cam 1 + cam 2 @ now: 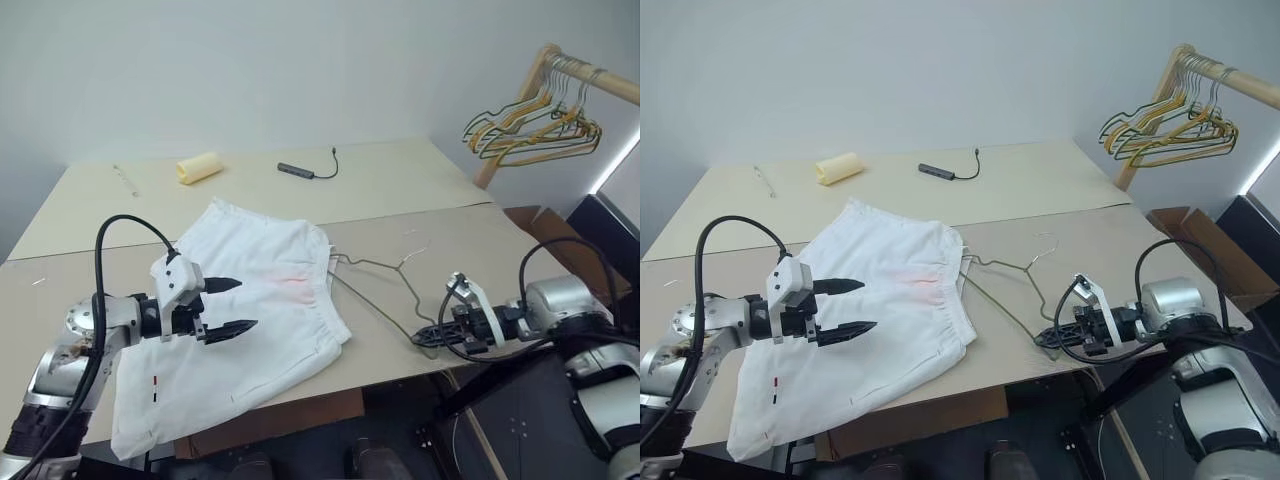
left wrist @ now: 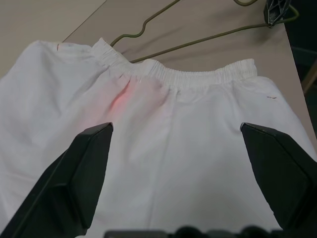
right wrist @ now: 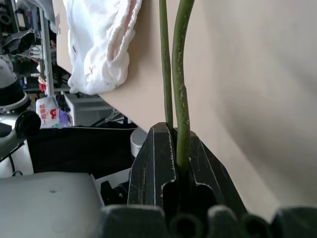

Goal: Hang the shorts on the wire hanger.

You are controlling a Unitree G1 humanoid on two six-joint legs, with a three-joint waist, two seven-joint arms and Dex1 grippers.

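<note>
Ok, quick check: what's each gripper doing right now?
Left gripper: open, hovering over the shorts, holding nothing.
Right gripper: shut on a corner of the wire hanger near the table edge.

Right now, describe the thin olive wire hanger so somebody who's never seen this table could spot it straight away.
On the beige table, look just beside the white cloth shorts, at their gathered waistband. The thin olive-grey wire hanger lies flat there, one corner pinched in the right gripper at the table's edge. Unlike the bunched yellow and green hangers on the wooden rail, it lies alone.

Wire hanger [image 1: 385,285] — far end seemingly tucked under shorts [image 1: 240,330] — hidden.
</note>
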